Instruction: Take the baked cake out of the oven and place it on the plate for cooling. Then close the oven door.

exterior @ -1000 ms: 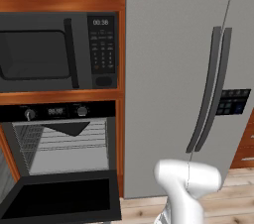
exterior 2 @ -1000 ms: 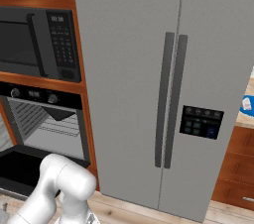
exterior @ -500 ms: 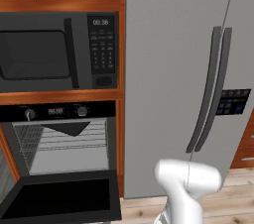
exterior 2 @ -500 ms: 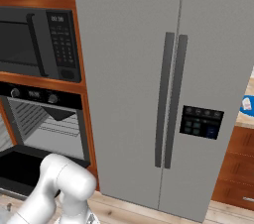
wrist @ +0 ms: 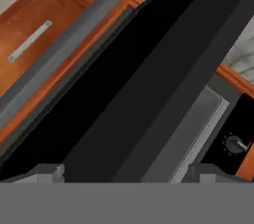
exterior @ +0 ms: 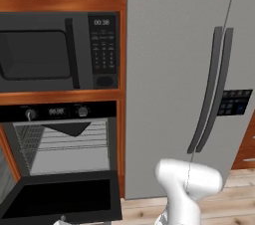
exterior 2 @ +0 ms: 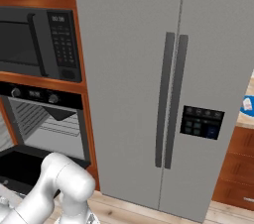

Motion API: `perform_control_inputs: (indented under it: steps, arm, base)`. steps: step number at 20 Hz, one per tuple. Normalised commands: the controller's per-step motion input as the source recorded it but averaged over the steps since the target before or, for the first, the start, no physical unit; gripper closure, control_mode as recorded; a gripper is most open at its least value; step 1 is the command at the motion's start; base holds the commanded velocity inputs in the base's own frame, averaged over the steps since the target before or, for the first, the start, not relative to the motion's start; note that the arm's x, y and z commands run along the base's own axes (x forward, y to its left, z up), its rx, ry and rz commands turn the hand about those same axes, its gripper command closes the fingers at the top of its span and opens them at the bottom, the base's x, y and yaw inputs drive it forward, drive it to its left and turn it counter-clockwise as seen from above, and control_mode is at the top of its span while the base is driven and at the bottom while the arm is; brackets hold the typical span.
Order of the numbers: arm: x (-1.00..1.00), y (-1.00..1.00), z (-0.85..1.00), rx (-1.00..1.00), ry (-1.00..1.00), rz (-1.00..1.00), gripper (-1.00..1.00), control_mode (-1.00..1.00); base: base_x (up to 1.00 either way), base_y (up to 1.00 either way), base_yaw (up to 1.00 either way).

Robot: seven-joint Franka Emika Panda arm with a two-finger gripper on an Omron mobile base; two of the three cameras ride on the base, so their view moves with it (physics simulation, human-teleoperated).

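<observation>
The oven (exterior: 60,139) sits in the wooden cabinet column below the microwave (exterior: 60,52), just left of the tall grey refrigerator (exterior: 189,69). The oven door (exterior: 62,199) hangs fully open, folded down flat, its dark inner face turned upward. Inside the cavity the wire racks (exterior: 67,142) show bare grey rungs; no cake can be made out on them from the base cameras. Two knobs and a small display line the black control strip above the cavity. The white arm (exterior: 187,189) bends low in front of the refrigerator, its elbow near the wooden floor. In the hand view the gripper (wrist: 126,173) hangs close in front of the outer edge of the black oven door (wrist: 149,84), and its two grey fingertips (wrist: 47,172) stand far apart, so the jaws are spread wide with nothing between them. At the right edge of the right base view a bit of bright blue (exterior 2: 247,104) rests on a counter; too little shows to name it.
</observation>
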Motion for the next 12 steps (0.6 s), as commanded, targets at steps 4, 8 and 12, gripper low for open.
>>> perform_control_inputs:
  steps: [4,8,12]
  arm:
    - [0.92,0.06,0.0,-0.06,-0.38,-0.09,-1.0,-1.0]
    - [1.0,0.0,0.01,-0.02,-0.41,-0.09,-1.0,-1.0]
    - [1.0,0.0,0.26,0.0,-0.45,-0.09,-1.0,-1.0]
  base:
    - [0.0,0.0,0.0]
    - [0.0,0.0,0.0]
    - [0.0,0.0,0.0]
